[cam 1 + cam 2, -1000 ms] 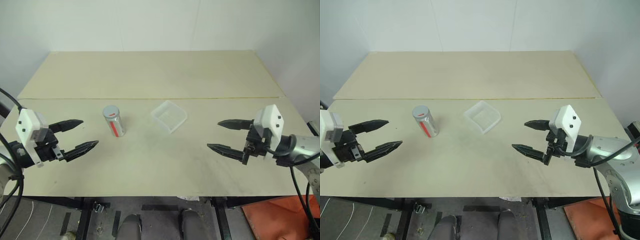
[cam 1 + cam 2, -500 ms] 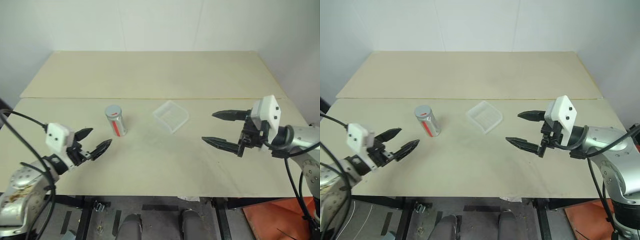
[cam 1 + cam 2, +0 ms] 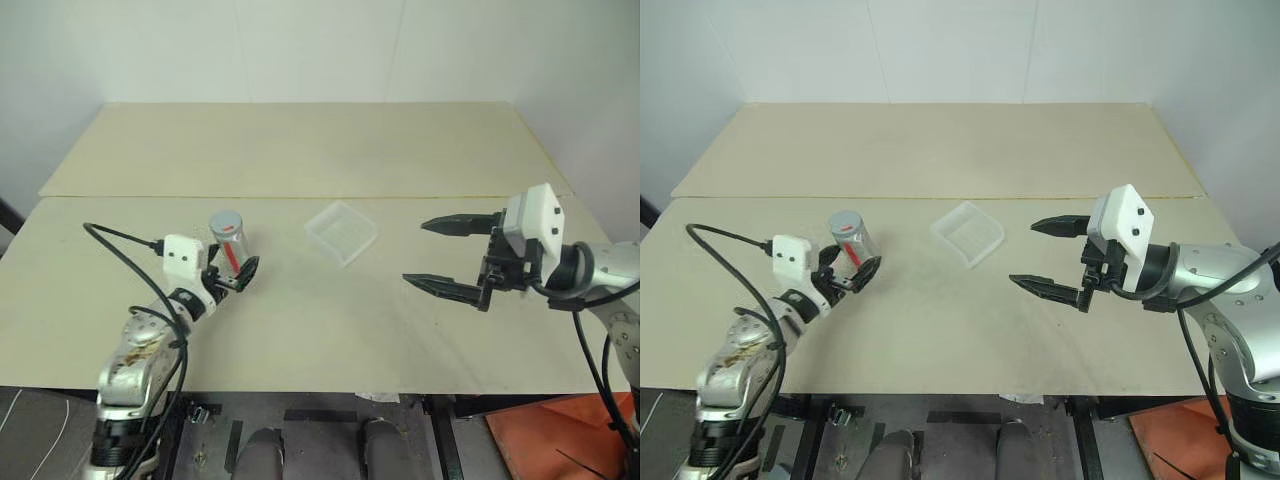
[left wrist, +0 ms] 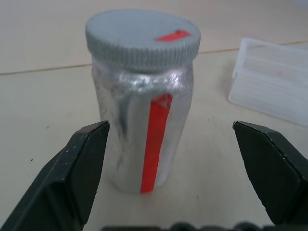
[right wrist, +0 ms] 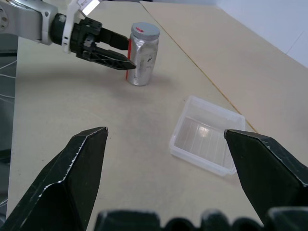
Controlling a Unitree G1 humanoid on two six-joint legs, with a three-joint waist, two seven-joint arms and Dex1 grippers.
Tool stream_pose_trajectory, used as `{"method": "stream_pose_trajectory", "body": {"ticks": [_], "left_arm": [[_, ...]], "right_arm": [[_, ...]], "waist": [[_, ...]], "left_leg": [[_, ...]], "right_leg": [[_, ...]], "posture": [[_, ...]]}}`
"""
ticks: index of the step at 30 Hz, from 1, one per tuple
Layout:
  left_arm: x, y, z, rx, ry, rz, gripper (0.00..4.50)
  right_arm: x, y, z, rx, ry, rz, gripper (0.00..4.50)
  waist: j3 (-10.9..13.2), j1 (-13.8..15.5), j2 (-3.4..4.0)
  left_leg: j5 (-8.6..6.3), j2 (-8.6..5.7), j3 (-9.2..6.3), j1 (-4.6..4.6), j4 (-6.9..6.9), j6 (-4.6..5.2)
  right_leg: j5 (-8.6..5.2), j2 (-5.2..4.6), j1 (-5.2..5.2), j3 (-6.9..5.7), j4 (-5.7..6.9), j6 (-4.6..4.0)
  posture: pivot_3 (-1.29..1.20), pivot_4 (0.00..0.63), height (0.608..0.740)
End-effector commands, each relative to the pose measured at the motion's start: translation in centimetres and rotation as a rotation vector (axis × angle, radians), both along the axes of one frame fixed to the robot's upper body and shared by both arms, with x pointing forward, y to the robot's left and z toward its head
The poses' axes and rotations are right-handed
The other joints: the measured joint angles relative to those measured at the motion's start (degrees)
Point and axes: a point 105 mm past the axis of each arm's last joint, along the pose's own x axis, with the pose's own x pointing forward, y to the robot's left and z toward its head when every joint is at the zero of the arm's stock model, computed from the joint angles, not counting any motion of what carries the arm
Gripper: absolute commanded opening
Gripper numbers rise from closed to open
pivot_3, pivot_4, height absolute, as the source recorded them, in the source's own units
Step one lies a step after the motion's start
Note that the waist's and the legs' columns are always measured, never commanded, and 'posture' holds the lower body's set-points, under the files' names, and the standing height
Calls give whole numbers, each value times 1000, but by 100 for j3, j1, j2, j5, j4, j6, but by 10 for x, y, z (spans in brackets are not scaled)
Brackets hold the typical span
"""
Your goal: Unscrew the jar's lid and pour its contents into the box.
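Pale walls stand behind a light tan surface (image 3: 330, 150), which a thin seam crosses from its left edge to its right edge.

The jar (image 4: 144, 139) stands upright toward the left side of the surface, just nearer the front than the seam. Its body looks silvery, with crinkled highlights, and a red stripe runs down its side. The lid (image 4: 142, 37) sits on top: a round grey cap with a ribbed rim and a small red mark on its face. The jar's wall does not let the contents be made out.

The box (image 3: 341, 231) lies flat near the middle of the surface, also just in front of the seam, turned so that one corner points toward the front edge. It is a shallow square tray of clear plastic with a ridged floor, and nothing can be seen lying in it. It sits well apart from the jar.

The left hand (image 3: 235, 272) is spread wide, its two black fingers (image 4: 79, 168) reaching along either side of the jar's lower half. In the left wrist view a gap shows between the right finger and the jar, so it grips nothing.

The right hand (image 3: 440, 255) hovers over the right part of the surface, to the right of the box, fingers wide apart and empty.
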Motion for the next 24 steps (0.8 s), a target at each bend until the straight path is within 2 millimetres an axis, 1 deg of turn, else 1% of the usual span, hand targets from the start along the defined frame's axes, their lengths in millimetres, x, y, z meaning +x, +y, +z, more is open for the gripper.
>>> {"method": "stream_pose_trajectory", "body": {"ticks": [1, 9, 17, 24], "left_arm": [[5, 0, 9, 21, -78, 85, 4478], [8, -12, 11, 18, -146, 157, 4478], [12, -12, 13, 36, -195, 250, 4478], [16, -13, 12, 28, -200, 271, 4478]], "right_arm": [[-8, 1, 14, -18, -81, 14, 4500], [-13, -3, 17, -38, -93, 3, 4500], [-16, -4, 17, -50, -88, -3, 4500], [-16, -4, 17, -54, -87, -10, 4500]], "waist": [[0, -5, 0], [-1, 38, -1], [-1, 110, -2], [-1, 115, -2]], "left_leg": [[0, 0, 0, 0, 0, 0], [0, -1, 0, 2, 2, 0], [0, -2, 0, 5, 3, 0], [0, -3, -1, 6, 4, -1]], "right_leg": [[0, 0, 0, 0, 0, 0], [1, 0, 4, 0, -2, 1], [2, 0, 13, 0, -6, 4], [4, -1, 17, -1, -13, 7]], "posture": [[0, 150, 740], [0, 150, 740], [0, 150, 740], [0, 150, 740]]}}
